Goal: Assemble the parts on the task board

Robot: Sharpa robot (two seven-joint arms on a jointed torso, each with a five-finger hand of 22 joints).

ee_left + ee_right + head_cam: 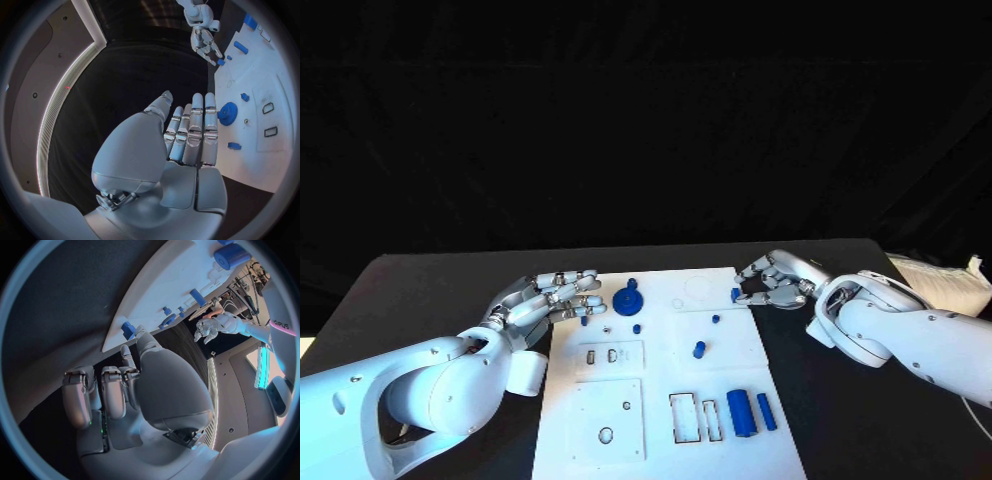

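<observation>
white flat plastic task board [733, 375] lying mid-table on the black table [416, 285], centre to lower centre of the head view. small blue plastic parts scattered on it: round blue gear-like disc [629, 298] near upper left of the board, short blue peg [700, 349] at centre, two blue cylinders [741, 412] lying side by side at lower right beside rectangular slots.

right hand [769, 285] at the board's upper right edge, fingers [759, 272] curled in round a small blue piece [734, 294]; not yet pinched, as far as can be judged. same blue piece [128, 330] in the right wrist view, just at the fingertips by the board's edge.

left hand [553, 298] at the board's left edge, just beside the gear disc; fingers [194, 127] straight and together, released, holding nothing, not clearly touching any part.

handling, judged: parts likely rigid moulded plastic, very light, smooth, prone to slipping or rolling, cylinders especially. not fragile. best taken by fingertip pinch across the sides; gear disc by its rim or raised hub. board thin and light, liable to slide if pushed sideways.

writing: none readable on board or parts. a short dark word on the left forearm [282, 326] in the right wrist view, only partly readable.
</observation>
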